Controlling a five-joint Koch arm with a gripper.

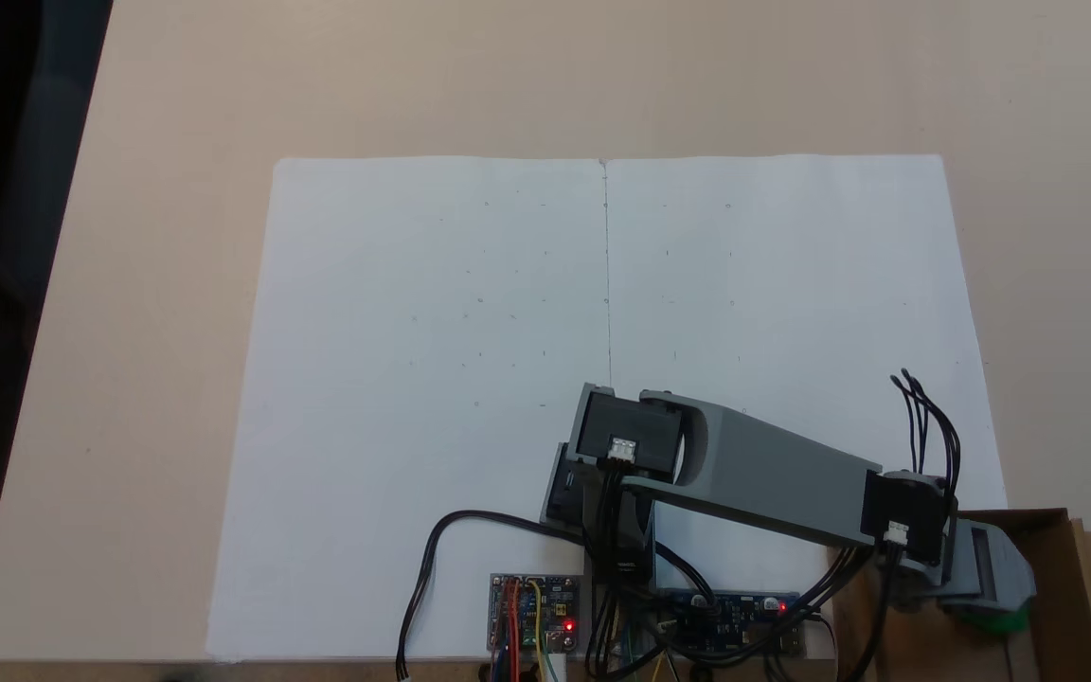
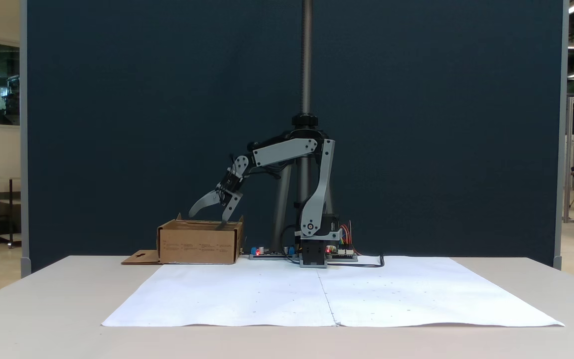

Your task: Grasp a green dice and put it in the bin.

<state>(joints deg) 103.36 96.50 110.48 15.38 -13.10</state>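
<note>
A grey robot arm reaches from its base over the bin (image 1: 1071, 568), a low brown cardboard box at the near right corner of the table (image 1: 157, 284) in the top-down fixed view. A sliver of the green dice (image 1: 995, 620) shows beneath the gripper (image 1: 991, 606), above the box's inside. From the front, the gripper (image 2: 207, 212) hangs just over the bin (image 2: 200, 242) with its fingers (image 2: 202, 203) spread apart. The drop looks under way or just finished; whether the dice has landed cannot be told. Small print on the box front is unreadable.

Grey plastic arm (image 1: 773, 469), black servo blocks, black cable loops, grey curved tool (image 2: 209, 213) fingers
</note>
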